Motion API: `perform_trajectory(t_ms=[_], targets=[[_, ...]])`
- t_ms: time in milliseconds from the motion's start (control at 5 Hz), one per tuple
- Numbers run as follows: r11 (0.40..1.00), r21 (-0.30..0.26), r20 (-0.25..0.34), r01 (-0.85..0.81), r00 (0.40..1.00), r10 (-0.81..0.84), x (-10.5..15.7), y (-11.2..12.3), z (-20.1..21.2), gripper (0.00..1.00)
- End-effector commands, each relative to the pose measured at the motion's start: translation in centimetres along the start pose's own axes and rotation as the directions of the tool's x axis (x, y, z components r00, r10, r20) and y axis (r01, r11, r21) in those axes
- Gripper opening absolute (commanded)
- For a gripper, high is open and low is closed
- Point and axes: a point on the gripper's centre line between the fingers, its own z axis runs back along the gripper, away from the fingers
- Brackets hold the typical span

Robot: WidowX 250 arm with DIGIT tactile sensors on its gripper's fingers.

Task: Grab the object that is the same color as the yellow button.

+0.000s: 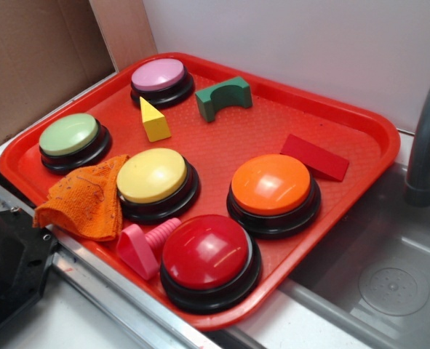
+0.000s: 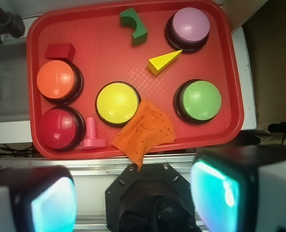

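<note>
A small yellow wedge block (image 1: 154,121) (image 2: 164,61) lies on the red tray (image 1: 200,153) (image 2: 104,53), between the pink-topped button and the yellow button (image 1: 153,177) (image 2: 116,102). My gripper (image 2: 135,198) is high above, back over the counter edge and the robot base, well clear of the tray. Its two fingers (image 2: 36,200) stand wide apart at the bottom corners of the wrist view, open with nothing between them. The exterior view shows no gripper.
On the tray are also a pink button (image 1: 160,78), green button (image 1: 72,138), orange button (image 1: 273,190), red button (image 1: 208,256), green arch block (image 1: 223,97), red wedge (image 1: 314,157), pink bolt (image 1: 148,244) and orange cloth (image 1: 86,198). A sink (image 1: 389,276) lies right.
</note>
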Motion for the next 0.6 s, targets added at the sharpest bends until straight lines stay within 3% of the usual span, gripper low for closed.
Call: perform_trajectory(t_ms=[0,200,400], targets=[[1.000,0.000,0.000,0.000,1.000,0.000,0.0,0.0,0.0,1.00],[0.987,-0.022,-0.002,-0.157,0.988,0.157,1.0,0.6,-2.3,1.00],[0.948,0.009,0.021,-0.318,0.948,0.318,2.8,1.4,-4.2,1.00]])
